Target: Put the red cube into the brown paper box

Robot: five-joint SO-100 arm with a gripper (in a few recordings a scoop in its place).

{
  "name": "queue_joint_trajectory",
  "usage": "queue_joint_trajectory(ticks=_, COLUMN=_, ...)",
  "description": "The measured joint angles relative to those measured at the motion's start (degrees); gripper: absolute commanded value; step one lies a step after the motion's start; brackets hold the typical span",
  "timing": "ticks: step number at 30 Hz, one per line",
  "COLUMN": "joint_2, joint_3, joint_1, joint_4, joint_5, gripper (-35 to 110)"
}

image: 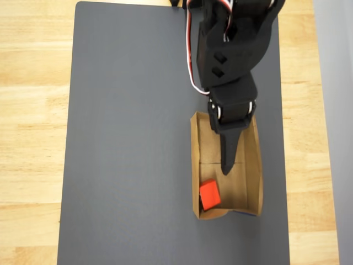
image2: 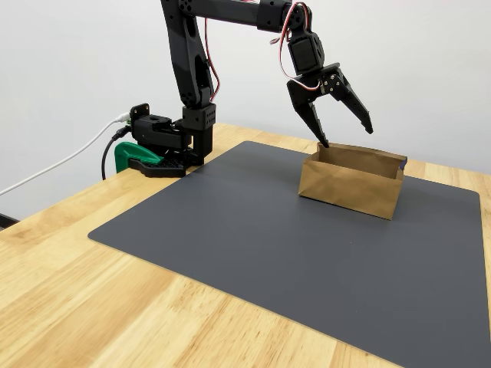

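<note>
cube (image: 209, 194) in box (image: 255, 165), hand (image2: 347, 132) above

- The tabletop (image2: 69, 291) is light wood with visible grain.
- A dark grey mat (image2: 253, 245) lies flat on it, covering most of the middle.
- The brown paper box (image2: 351, 184) sits on the mat, toward its far right in the fixed view.
- A green clamp (image2: 132, 156) grips the tabletop's far edge beside the arm's black base (image2: 173, 146).

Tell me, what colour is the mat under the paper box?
Dark grey, plain. The mat shows best in the overhead view, lying on a light wooden table.
</note>
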Motion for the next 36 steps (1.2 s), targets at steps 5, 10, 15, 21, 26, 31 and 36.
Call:
queue_joint_trajectory(ticks=5, joint_2=3.9, joint_3=3.3, joint_1=2.0, joint_4=-3.3, joint_5=-2.1, gripper=19)
queue_joint_trajectory(ticks=10, joint_2=15.2, joint_3=12.0, joint_1=2.5, joint_4=-9.1, joint_5=-4.7, gripper=7)
queue_joint_trajectory(ticks=15, joint_2=27.4, joint_3=17.9, joint_1=4.8, joint_4=-10.4, joint_5=-5.7, gripper=0)
queue_joint_trajectory(ticks=21, joint_2=40.8, joint_3=26.1, joint_1=8.1, joint_4=-10.8, joint_5=-8.7, gripper=0)
queue_joint_trajectory(ticks=26, joint_2=51.8, joint_3=33.0, joint_1=11.0, joint_4=-13.2, joint_5=-10.0, gripper=0)
queue_joint_trajectory(ticks=31, joint_2=59.1, joint_3=35.0, joint_1=13.9, joint_4=-13.2, joint_5=-9.6, gripper=0)
queue_joint_trajectory(ticks=36, joint_2=66.8, joint_3=40.3, joint_1=15.6, joint_4=-13.3, joint_5=-9.5, gripper=0)
